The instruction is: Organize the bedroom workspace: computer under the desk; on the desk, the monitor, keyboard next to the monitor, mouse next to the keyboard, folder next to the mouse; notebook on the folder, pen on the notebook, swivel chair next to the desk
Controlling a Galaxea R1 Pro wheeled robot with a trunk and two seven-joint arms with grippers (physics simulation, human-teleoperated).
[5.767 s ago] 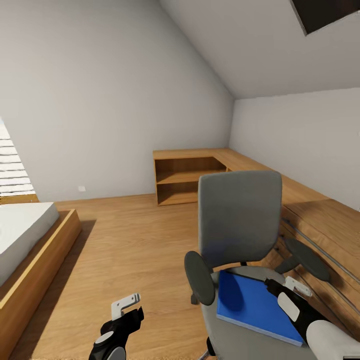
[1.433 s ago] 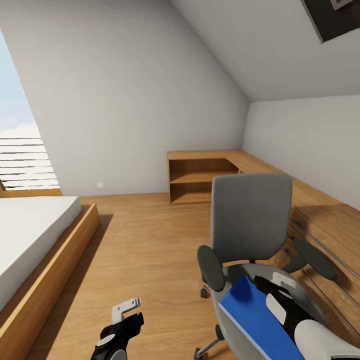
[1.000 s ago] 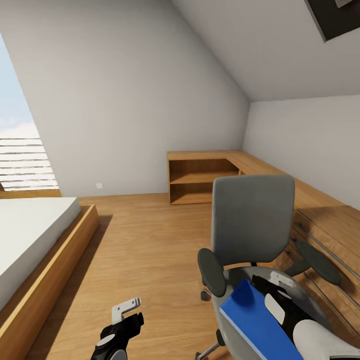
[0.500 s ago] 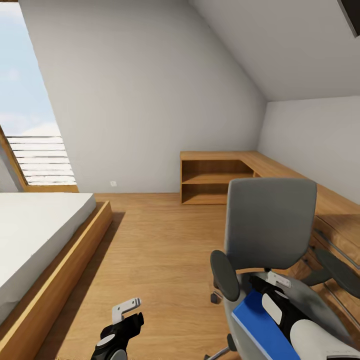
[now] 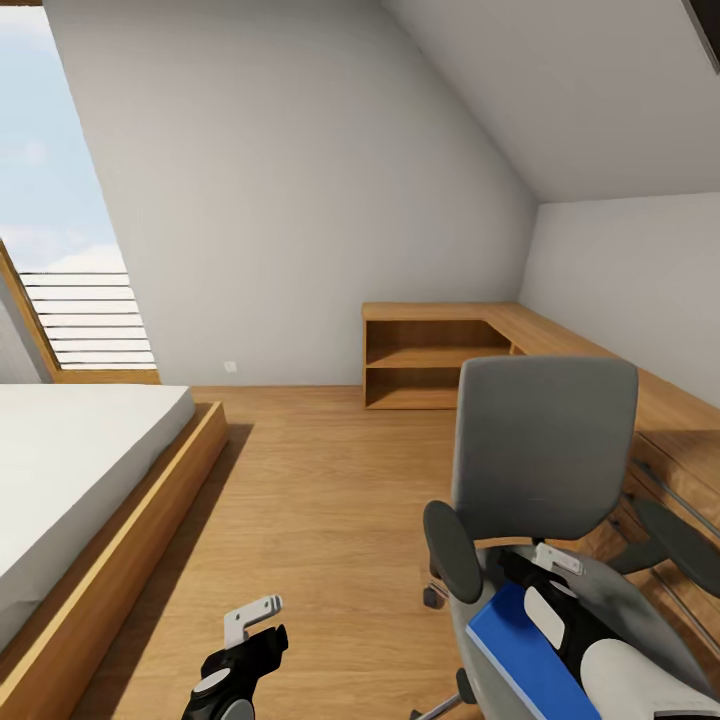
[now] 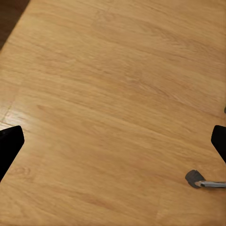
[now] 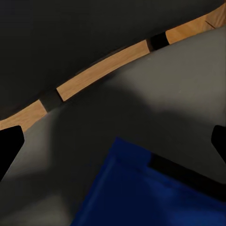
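Observation:
The swivel chair [image 5: 545,450] stands at the right on the wood floor, with a grey back, a grey seat and black armrests. The bright-blue folder [image 5: 515,655] lies on its seat, flat and turned at an angle. My right gripper [image 5: 548,568] hovers over the seat at a corner of the folder. In the right wrist view the right gripper [image 7: 113,141] has its fingertips [image 7: 9,146] far apart, open, with the folder [image 7: 141,197] just beyond them on the grey seat [image 7: 179,94]. My left gripper [image 5: 262,615] hangs open over bare floor, also seen as the left gripper [image 6: 113,141].
A bed [image 5: 70,470] on a wooden frame fills the left side under a slanted window [image 5: 60,250]. A low light-wood cabinet [image 5: 430,350] runs along the back wall and down the right wall behind the chair. One chair caster [image 6: 200,179] rests on the floor near my left gripper.
The view has turned, so the chair sits further right in the picture and more bed and window show. The folder lay flat on the seat 5.8 s ago and still lies flat, but turned.

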